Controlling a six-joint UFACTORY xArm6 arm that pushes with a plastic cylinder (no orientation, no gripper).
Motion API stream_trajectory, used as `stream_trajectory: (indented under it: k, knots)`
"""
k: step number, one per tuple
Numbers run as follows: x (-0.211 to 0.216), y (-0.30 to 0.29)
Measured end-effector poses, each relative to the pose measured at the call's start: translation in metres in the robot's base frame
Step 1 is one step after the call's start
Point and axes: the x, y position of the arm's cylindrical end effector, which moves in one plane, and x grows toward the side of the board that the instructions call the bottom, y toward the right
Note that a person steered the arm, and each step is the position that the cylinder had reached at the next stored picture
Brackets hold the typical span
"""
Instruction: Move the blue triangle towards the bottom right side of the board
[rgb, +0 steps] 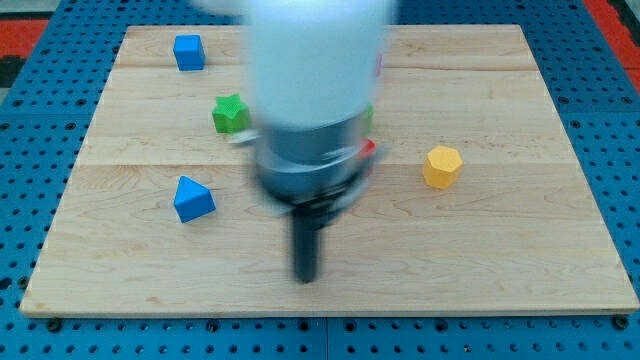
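The blue triangle (193, 199) lies on the wooden board (500, 250) at the view's left, a little below the middle. My tip (306, 278) is at the lower middle of the board, to the right of and below the blue triangle, well apart from it. The arm is blurred and covers the board's centre.
A blue cube (188, 52) sits at the top left. A green block (231, 114) lies left of the arm. A yellow hexagonal block (441, 166) lies at the right. A red block (368, 150) and a green bit (369, 117) peek out from behind the arm.
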Motion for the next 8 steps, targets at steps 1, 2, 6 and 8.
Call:
stream_trajectory:
  k: [1,2,6,8]
  knots:
    - [-0.009,-0.155]
    - [-0.08,-0.189]
    - [-0.084,0.039]
    - [-0.084,0.083]
